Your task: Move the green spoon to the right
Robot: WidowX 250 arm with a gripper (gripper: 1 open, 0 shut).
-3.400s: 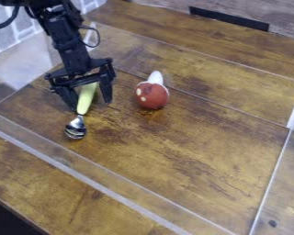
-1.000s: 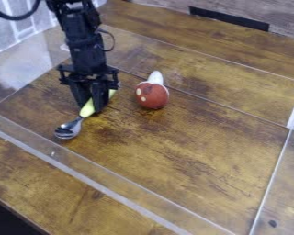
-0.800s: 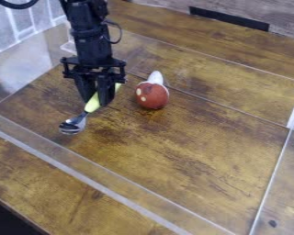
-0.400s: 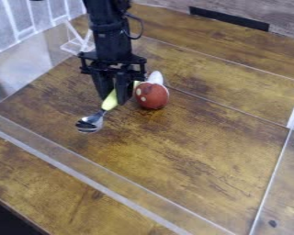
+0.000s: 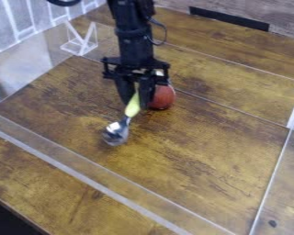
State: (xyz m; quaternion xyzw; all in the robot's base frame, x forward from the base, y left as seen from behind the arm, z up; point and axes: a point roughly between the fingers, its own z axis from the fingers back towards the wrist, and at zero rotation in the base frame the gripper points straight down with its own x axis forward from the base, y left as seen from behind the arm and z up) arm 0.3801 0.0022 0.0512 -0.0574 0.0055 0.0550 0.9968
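Note:
The green spoon (image 5: 126,115) has a yellow-green handle and a shiny silver bowl (image 5: 114,134) that points down toward the wooden floor of the clear tray. My black gripper (image 5: 135,90) comes straight down from above and is shut on the upper end of the spoon's handle. The spoon hangs tilted, bowl lowest and to the left, at or just above the wood. The gripper stands directly in front of the red-brown rounded object (image 5: 163,96), hiding most of it.
A clear plastic tray wall (image 5: 63,167) runs along the front and left, another wall (image 5: 275,174) on the right. A clear plastic stand (image 5: 78,39) sits at the back left. Bare wood lies right of the spoon.
The gripper has carried the spoon to the right and slightly nearer, from left of the red-brown object to in front of it. The grip has stayed shut.

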